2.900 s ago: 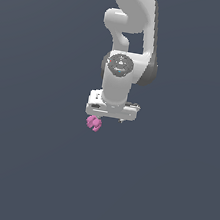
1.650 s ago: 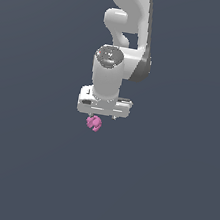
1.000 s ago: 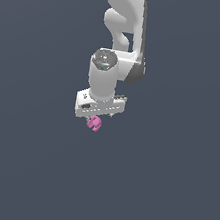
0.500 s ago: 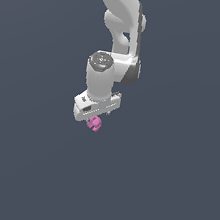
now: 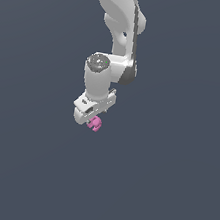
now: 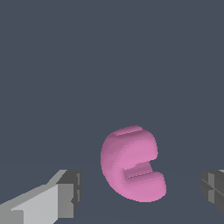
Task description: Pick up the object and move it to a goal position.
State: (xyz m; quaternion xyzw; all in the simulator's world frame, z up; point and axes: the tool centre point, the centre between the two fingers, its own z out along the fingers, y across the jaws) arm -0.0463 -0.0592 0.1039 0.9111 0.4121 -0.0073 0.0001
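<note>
The object [image 5: 95, 124] is a tiny bright pink, curled, lumpy thing directly under the white arm's hand in the exterior view. In the wrist view the object [image 6: 131, 168] lies between my two grey fingertips, its curl's opening facing one of them. My gripper [image 5: 91, 121] hangs right over it with the hand turned at a slant. In the wrist view the gripper [image 6: 141, 189] is open. There is a clear gap between the object and each finger [image 6: 65, 194], so neither pad touches it.
The white arm [image 5: 118, 27] comes down from the top of the exterior view. All around is a plain dark grey surface with no other objects, edges or markers in sight.
The hand has turned about its vertical axis and the arm has leaned toward the exterior view's left. The pink object has stayed in the same spot beneath the fingers.
</note>
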